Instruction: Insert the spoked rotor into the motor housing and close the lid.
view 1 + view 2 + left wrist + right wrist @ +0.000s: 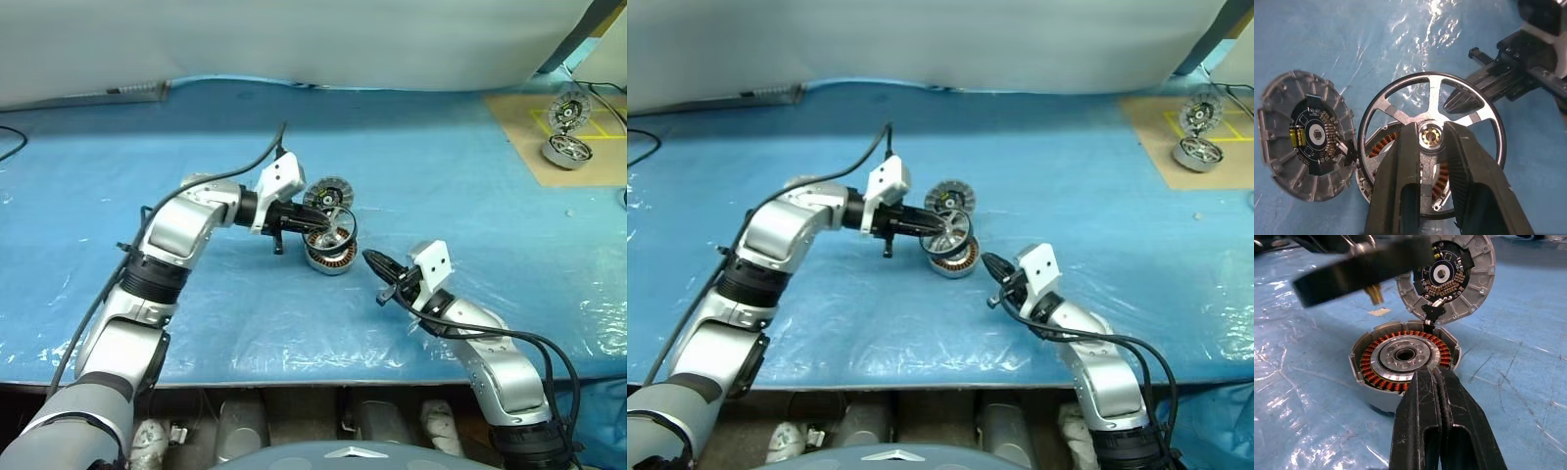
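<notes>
My left gripper (1431,133) is shut on the hub of the spoked rotor (1436,98), a silver-spoked wheel with a dark rim. It holds the rotor tilted just above the motor housing (1359,363), a grey cup with copper coils that sits on the blue sheet. The lid (1455,269) stands open on its hinge at the housing's far edge, showing a black circuit-board face. My right gripper (372,260) is shut and empty, a short way in front and to the right of the housing, pointing at it.
A tan cardboard sheet (524,127) lies at the back right with a similar motor unit (567,150) and its open lid (568,110). The crinkled blue plastic sheet (147,147) covers the table. The table's front edge (294,384) runs close below my arms.
</notes>
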